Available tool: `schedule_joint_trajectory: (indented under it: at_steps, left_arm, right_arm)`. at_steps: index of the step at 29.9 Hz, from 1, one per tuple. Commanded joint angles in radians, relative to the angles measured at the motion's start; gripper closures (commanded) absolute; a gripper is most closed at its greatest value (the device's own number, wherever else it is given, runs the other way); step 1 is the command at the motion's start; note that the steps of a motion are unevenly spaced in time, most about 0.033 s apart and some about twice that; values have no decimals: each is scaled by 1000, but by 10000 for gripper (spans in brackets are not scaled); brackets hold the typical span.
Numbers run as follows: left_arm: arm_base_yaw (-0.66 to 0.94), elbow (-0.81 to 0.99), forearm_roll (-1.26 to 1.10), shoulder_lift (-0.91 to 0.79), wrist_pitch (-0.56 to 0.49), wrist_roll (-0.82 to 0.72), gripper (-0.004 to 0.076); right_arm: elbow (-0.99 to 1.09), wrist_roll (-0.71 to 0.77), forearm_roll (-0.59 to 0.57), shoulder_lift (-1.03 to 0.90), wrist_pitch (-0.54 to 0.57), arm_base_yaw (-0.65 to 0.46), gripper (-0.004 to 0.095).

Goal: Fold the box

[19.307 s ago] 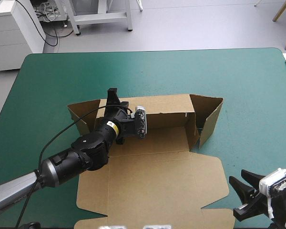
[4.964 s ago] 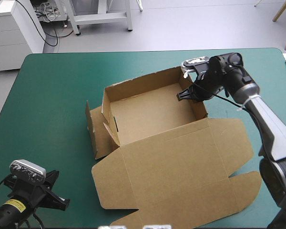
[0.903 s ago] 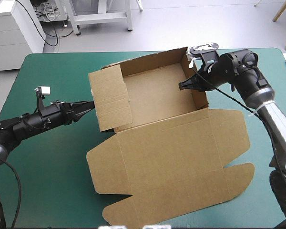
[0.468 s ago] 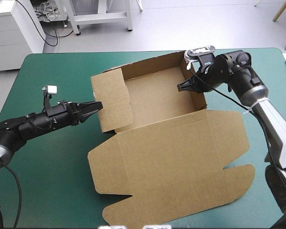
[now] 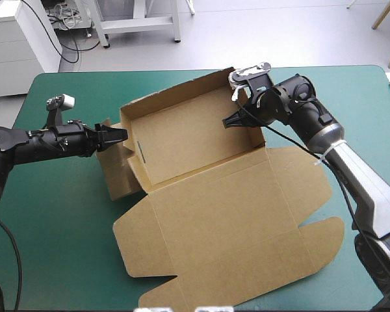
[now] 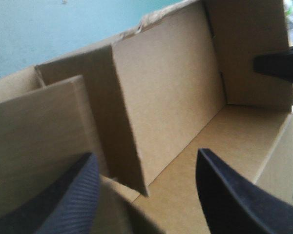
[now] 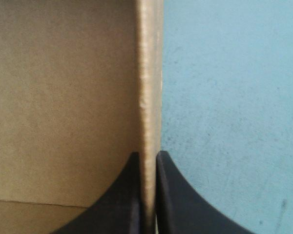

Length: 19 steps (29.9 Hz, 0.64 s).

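High view looks down on the table (image 5: 52,227); both wrist views crowd the box (image 5: 221,214)

Count: 1 brown box (image 5: 201,214), single sheet, forming 1 open tray and 1 lid lying flat. 2 grippers: left gripper (image 5: 120,134) and right gripper (image 5: 225,123). 2 black fingers (image 6: 224,195) each, 4 total. 1 gripper pinched on a tray wall (right), 1 with fingers spread (left). 1 table (image 5: 52,221), 1 teal-green cover.
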Motion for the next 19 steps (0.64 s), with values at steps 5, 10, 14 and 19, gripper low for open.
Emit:
schedule_joint_trajectory:
  at_steps: [5, 10, 14, 19]
  left_arm:
    - [-27, -82, 107, -33, -15, -114, 302]
    - [-10, -87, -133, -48, 20, 29, 302]
    - [-10, -124, -106, -63, 107, 27, 303]
    - [-10, -186, -33, -122, 135, 7, 344]
  right_arm:
    - [-36, 15, -12, -46, -55, 4, 924]
    - [-36, 17, -49, -46, -36, 4, 924]
    - [-36, 17, -56, -46, -13, -13, 929]
    - [-36, 12, -33, -46, -4, -72, 929]
